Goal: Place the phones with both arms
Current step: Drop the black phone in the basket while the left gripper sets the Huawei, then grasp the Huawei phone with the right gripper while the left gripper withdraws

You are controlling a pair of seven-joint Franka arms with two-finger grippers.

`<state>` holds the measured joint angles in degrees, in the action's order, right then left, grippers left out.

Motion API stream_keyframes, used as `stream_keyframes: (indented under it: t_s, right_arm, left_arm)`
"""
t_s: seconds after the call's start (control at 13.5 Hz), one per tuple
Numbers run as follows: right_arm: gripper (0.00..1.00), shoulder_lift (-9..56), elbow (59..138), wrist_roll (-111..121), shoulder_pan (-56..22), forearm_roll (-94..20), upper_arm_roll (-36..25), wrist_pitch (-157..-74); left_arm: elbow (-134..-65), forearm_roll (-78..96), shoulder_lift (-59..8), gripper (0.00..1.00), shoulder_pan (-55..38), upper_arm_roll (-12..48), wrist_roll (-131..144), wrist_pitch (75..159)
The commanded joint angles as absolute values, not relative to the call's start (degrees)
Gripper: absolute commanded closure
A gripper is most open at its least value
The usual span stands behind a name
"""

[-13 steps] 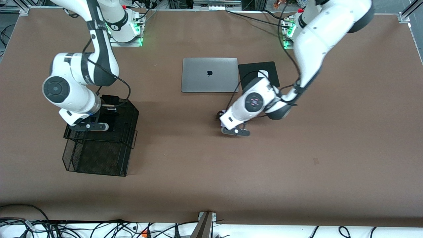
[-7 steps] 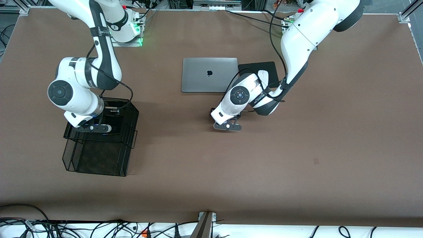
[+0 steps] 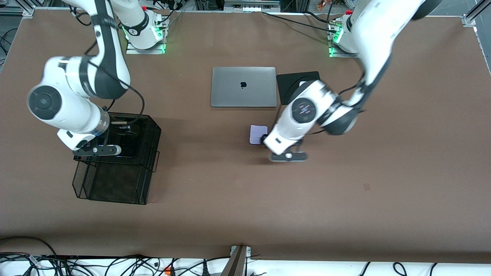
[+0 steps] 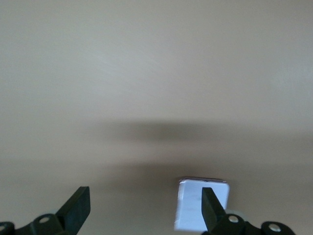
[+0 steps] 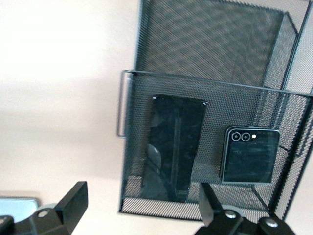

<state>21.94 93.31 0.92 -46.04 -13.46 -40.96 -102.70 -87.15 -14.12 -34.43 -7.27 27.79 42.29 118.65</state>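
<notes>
**A:** What's the state at the rack end?

**B:** My right pincer [image 3: 98, 150] hangs released over the mesh rack [image 3: 151, 130]; the slim black phone [image 5: 172, 147] and folded black phone [image 5: 250, 154] lie inside.

**A:** And mid-bench?

**B:** The lilac phone [image 3: 257, 134] lies flat near the laptop [image 3: 243, 86]. My left pincer [image 3: 288, 156] gapes beside it. I'd lift straight up so no finger clips it.

Lilac phone [image 3: 257, 134] partly under left arm
</notes>
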Motion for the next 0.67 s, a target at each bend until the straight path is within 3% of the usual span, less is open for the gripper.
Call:
stream_keyframes:
  t_s: [0.0, 0.3, 0.52, 0.59]
  right_arm:
    - [0.0, 22.3, 87.2, -6.5, -48.1, -14.8, -39.3, -98.2]
    - [0.0, 26.8, 82.2, -26.6, -50.4, -14.7, -30.0, -99.2]
    - [0.0, 34.3, 73.4, -39.6, -50.6, -14.5, -21.4, -104.0]
    - [0.0, 36.8, 70.9, -43.0, -50.8, -14.5, -19.2, -105.6]
  left_arm:
    - [-86.8, -12.8, -26.0, 0.0, -4.3, 27.4, 39.8, 107.0]
    - [-77.0, -11.6, -23.9, 0.0, 2.1, 26.6, 20.5, 89.6]
    - [-78.7, -9.2, -16.8, 0.0, 2.8, 20.2, 10.1, 87.5]
    - [-81.8, -7.0, -12.8, 0.0, 2.1, 14.6, 6.9, 88.4]
